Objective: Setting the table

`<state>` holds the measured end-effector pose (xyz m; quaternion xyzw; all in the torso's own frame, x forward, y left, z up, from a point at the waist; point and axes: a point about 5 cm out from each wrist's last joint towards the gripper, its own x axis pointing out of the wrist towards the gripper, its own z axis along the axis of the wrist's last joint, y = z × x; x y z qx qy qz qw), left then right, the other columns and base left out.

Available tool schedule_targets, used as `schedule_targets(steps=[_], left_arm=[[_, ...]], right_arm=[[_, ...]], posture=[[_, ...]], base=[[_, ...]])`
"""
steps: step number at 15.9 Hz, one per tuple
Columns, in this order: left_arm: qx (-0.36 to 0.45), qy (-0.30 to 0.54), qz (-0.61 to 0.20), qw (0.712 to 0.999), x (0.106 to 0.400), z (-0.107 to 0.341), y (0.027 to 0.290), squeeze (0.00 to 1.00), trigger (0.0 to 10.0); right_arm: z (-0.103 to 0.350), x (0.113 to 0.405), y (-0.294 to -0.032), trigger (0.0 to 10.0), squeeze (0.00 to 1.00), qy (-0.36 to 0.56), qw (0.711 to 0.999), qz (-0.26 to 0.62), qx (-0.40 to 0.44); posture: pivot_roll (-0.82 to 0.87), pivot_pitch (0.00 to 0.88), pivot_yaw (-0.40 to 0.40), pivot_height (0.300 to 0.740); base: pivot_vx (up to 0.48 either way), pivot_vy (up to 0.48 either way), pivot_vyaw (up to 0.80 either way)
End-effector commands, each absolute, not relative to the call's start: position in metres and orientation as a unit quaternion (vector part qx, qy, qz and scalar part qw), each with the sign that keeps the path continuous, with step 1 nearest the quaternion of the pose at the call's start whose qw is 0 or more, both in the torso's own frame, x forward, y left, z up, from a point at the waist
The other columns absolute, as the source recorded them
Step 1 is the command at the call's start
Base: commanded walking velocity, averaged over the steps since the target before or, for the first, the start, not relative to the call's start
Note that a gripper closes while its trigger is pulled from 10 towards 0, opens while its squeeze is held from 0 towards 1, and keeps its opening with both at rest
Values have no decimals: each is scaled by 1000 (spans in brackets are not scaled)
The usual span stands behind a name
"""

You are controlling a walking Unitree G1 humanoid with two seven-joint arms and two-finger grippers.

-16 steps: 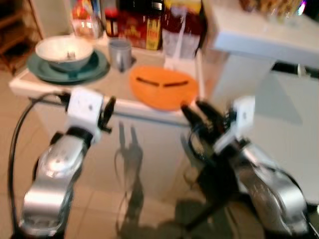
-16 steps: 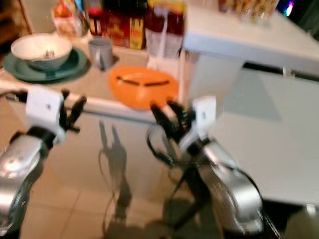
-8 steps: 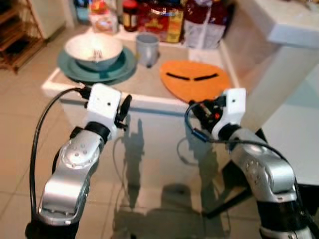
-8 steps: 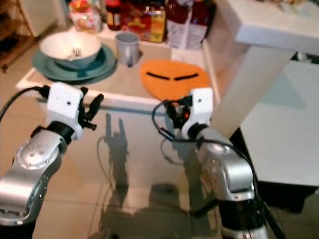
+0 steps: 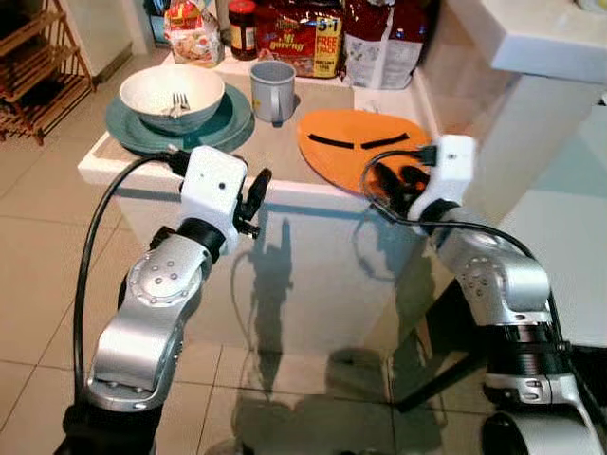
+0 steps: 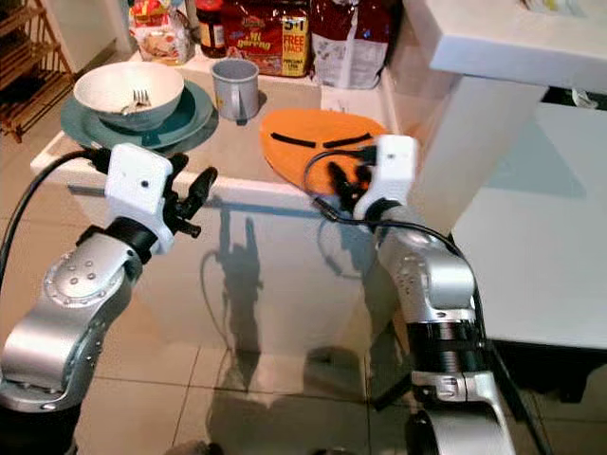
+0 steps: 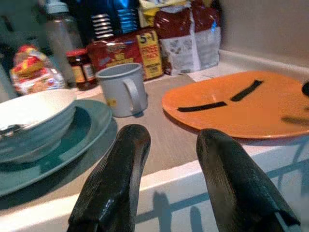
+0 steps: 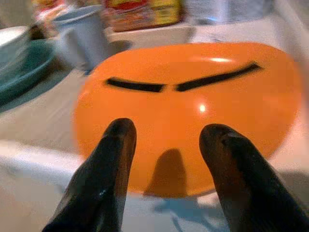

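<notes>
a white bowl (image 5: 172, 96) sits on a teal plate (image 5: 228, 118) at the far left of the white counter (image 5: 285, 194), and a fork (image 5: 179, 100) rests inside the bowl. just right of the plate stands a grey mug (image 5: 273, 90); what it holds cannot be seen. right of the mug lies an orange plate (image 5: 356, 147), flat, marked with two black strips, its near edge reaching the counter's near rim. behind them, along the far edge, stand a jar with a red lid (image 5: 243, 27), a red and yellow packet (image 5: 300, 37), a dark red bag (image 5: 384, 43) and a small bag of bread (image 5: 193, 33).

the right gripper (image 8: 166, 145) hovers just over the near edge of the orange plate, its two black fingers (image 8: 231, 169) spread apart and empty, casting a shadow on the plate. the left gripper (image 7: 169, 159) is held at the counter's near rim, in front of the teal plate and mug, fingers parted and holding nothing, touching no dish.
</notes>
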<state>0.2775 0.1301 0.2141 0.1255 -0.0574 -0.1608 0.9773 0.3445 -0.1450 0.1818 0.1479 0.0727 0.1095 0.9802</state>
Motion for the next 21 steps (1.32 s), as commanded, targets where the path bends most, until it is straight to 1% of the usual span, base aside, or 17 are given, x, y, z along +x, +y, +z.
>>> schedule_targets(steps=[1, 2, 4, 7, 9, 11, 13, 16, 18, 19, 20, 21], left_arm=[[130, -54, -177, 974, 274, 212, 129, 0, 10000], [121, -60, -198, 971, 270, 211, 125, 0, 10000], [111, -69, -240, 962, 263, 211, 117, 0, 10000], [114, -74, -293, 946, 255, 212, 107, 0, 10000], [113, -74, -293, 947, 255, 212, 109, 0, 10000], [114, -72, -294, 946, 254, 210, 110, 0, 10000], [116, -72, -299, 944, 253, 209, 110, 0, 10000], [117, -76, -305, 942, 254, 211, 108, 0, 10000], [120, -77, -306, 941, 253, 211, 109, 0, 10000], [121, -76, -307, 941, 253, 211, 110, 0, 10000], [123, -76, -308, 940, 253, 211, 110, 0, 10000], [123, -77, -309, 940, 253, 211, 109, 0, 10000]], right_arm=[[180, 342, -157, 10000, 0, 81, 979, 77, 170], [179, 340, -165, 10000, 1000, 75, 979, 52, 184], [175, 340, -172, 10000, 1000, 90, 974, 14, 206], [169, 344, -167, 10000, 1000, 124, 972, 0, 202], [170, 344, -162, 10000, 1000, 121, 976, -7, 181], [170, 343, -158, 10000, 1000, 121, 976, -11, 179], [170, 346, -149, 10000, 1000, 111, 976, 5, 188], [168, 356, -148, 10000, 1000, 101, 973, -9, 208], [168, 363, -146, 10000, 1000, 100, 969, 2, 226], [167, 365, -148, 10000, 792, 106, 972, -4, 212], [171, 370, -146, 10000, 0, 94, 973, 9, 211], [174, 373, -144, 10000, 0, 85, 973, 18, 213]], posture=[[10, 97, -58, 740], [7, 96, -57, 740], [7, 93, -53, 740], [12, 88, -56, 740], [18, 81, -64, 740], [18, 77, -65, 740], [17, 70, -62, 740], [24, 69, -65, 740], [25, 69, -66, 740], [25, 69, -67, 740], [25, 69, -67, 740], [24, 69, -67, 740]], base=[[0, 0, 0], [0, 0, 0], [0, 0, 0], [0, 0, 0], [0, 0, 0], [0, 0, 0], [0, 0, 0], [0, 0, 0], [0, 0, 0], [0, 0, 0], [0, 0, 0], [0, 0, 0]])
